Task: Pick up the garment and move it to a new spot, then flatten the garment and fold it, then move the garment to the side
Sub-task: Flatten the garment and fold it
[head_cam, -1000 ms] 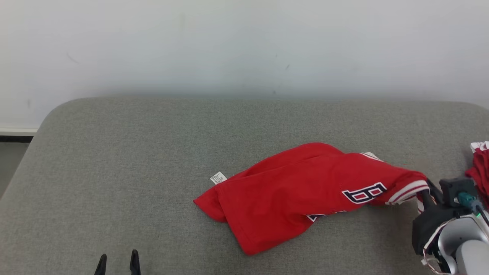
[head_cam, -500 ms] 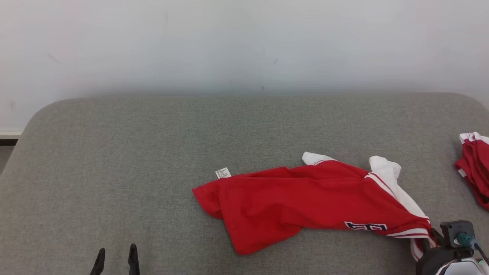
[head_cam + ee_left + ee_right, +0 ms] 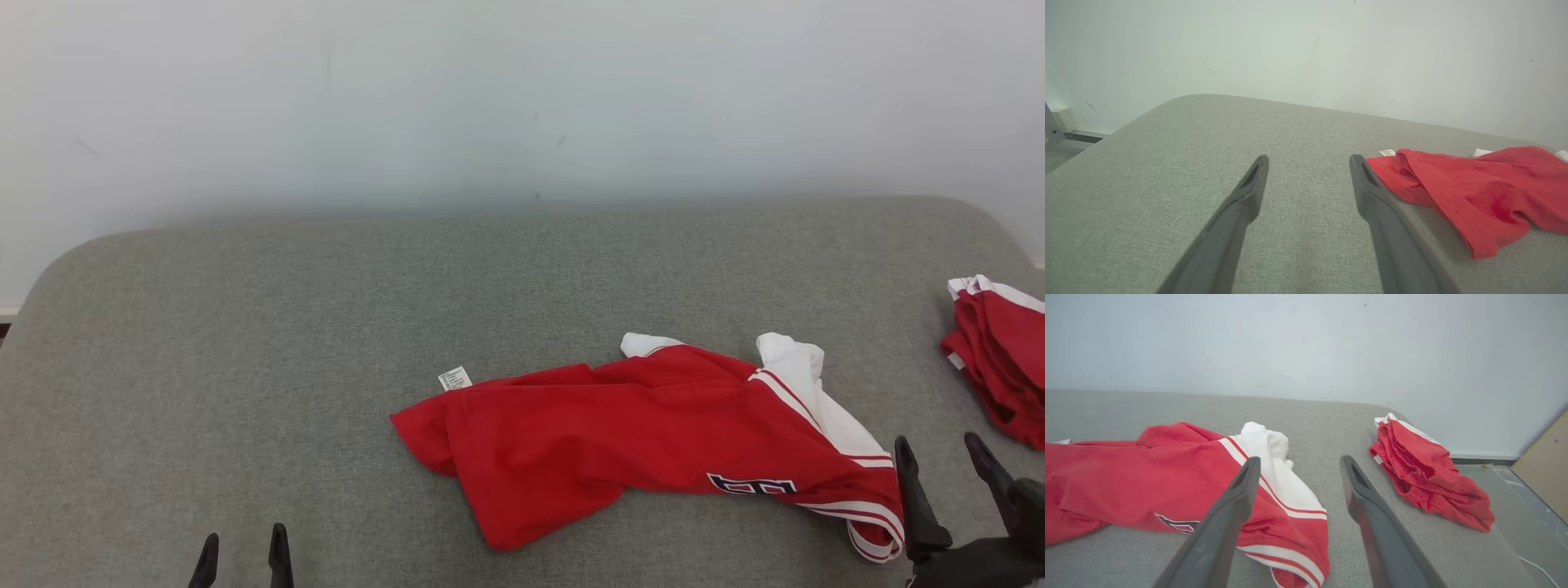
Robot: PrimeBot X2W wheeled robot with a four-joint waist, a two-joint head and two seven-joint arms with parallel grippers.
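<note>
A red garment [image 3: 637,433] with white trim and dark lettering lies crumpled across the grey padded table [image 3: 326,310], right of centre; its white tag [image 3: 454,379] sticks out at the left end. The garment [image 3: 1147,486] also lies below and left of my right gripper's fingers in the right wrist view. My right gripper [image 3: 943,449] stands open just right of the garment's striped end, nothing between its fingers. My left gripper [image 3: 243,549] is open at the lower left, well clear of the cloth; the garment's left end [image 3: 1453,188] lies to the right of its fingers.
A second red and white bundle of cloth [image 3: 996,359] lies near the table's right edge, also seen as a folded pile [image 3: 1425,473] in the right wrist view. A pale wall [image 3: 522,98] stands behind the table. Floor and a brown board [image 3: 1545,465] lie past the right edge.
My right gripper lowered the garment's striped end toward the near edge, then opened and let it go; the cloth has settled crumpled. The head camera turned right. The left gripper kept still.
</note>
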